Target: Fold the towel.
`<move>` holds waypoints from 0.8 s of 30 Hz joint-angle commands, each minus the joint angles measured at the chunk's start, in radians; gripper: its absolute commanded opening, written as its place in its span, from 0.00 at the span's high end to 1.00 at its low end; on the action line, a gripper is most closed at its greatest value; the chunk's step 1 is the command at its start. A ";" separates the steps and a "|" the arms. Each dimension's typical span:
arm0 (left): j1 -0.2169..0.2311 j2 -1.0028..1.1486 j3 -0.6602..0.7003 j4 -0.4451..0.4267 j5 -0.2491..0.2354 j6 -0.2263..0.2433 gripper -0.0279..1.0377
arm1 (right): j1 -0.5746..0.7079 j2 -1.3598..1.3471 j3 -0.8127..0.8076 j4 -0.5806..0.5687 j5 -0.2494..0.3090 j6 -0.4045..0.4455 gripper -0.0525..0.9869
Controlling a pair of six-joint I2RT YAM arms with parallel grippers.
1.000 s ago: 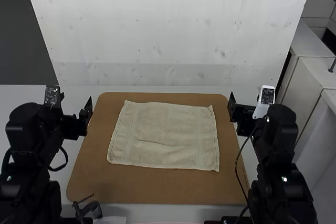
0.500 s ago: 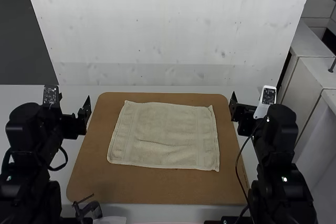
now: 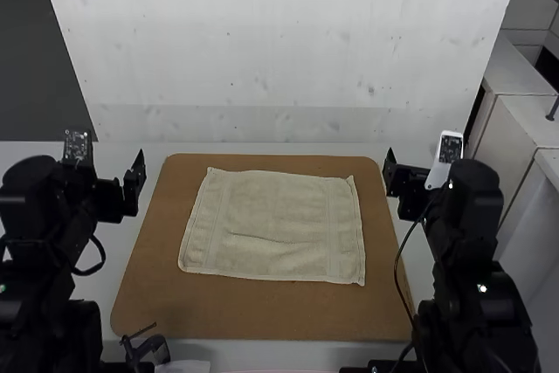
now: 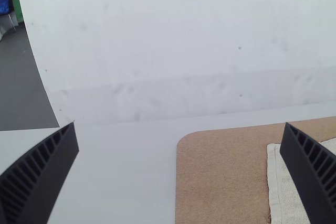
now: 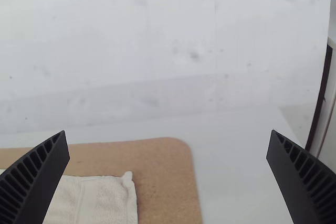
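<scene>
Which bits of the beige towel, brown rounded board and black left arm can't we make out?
Underside of the towel: high view, hidden by its top side.
Part of the towel: left wrist view, cut off by the edge, some behind a black ribbed finger.
Middle of the board: high view, under the towel.
Lower left arm: high view, cut off.

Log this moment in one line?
beige terry towel: spread flat; brown round-cornered board: under towel; black left gripper: open, empty; black right gripper: open, empty
</scene>
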 commanded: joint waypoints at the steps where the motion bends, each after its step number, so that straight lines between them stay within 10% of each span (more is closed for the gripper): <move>1: -0.033 0.152 0.117 -0.006 0.006 0.011 0.04 | 0.004 0.124 0.089 -0.029 -0.004 -0.013 0.02; 24: -0.076 1.039 0.476 0.027 0.043 -0.025 0.05 | -0.005 1.133 0.470 0.016 -0.084 0.002 0.02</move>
